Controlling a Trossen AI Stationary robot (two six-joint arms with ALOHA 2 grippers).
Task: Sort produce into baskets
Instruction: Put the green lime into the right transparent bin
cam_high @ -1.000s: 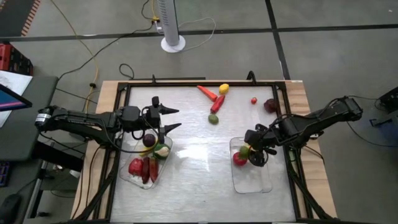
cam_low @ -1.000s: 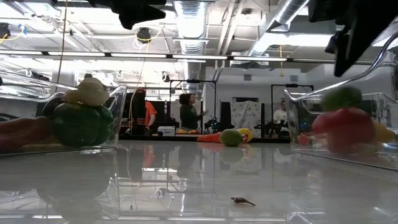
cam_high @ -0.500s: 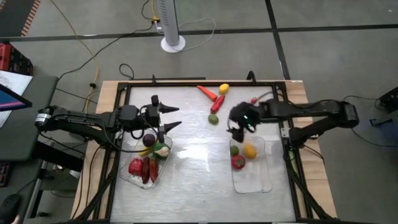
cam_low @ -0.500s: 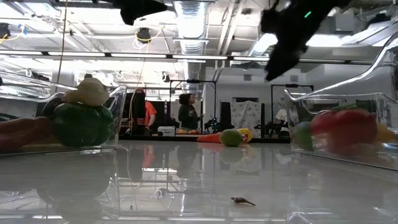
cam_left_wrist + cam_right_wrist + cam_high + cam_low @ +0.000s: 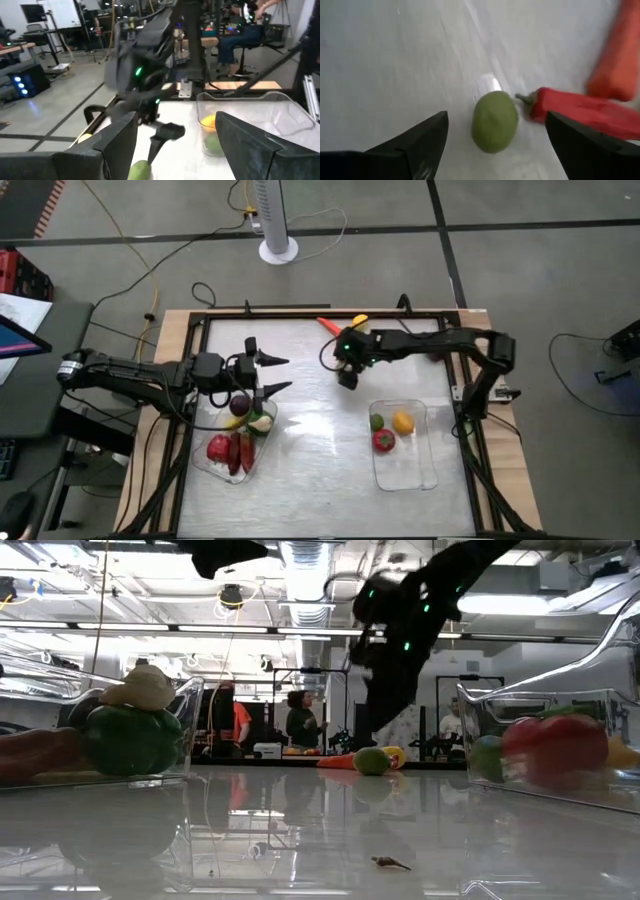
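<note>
White and glossy, the table fills a dark frame, with a workshop and seated people visible beyond it in the low view. Two clear trays sit on it: the left tray holds red pieces, a green one, a dark purple one and a pale one heaped together, and the right tray holds a green piece, a yellow one and a red one. Loose produce lies at the far middle of the table. The right gripper hangs over it with its fingers spread and empty, straddling a small green fruit that lies just beside a red chili pepper, with an orange piece beyond. The left gripper hangs above the far end of the left tray, fingers spread, holding nothing. My reading is that the step in hand is fetching the next loose piece, most likely the green fruit; the next move calls for lowering squarely around it and closing without nudging the pepper. From overhead the right arm hides most of the loose pile, so only an orange tip and a yellow one show, and I cannot count what remains. Whether fruit and pepper touch is unclear.
</note>
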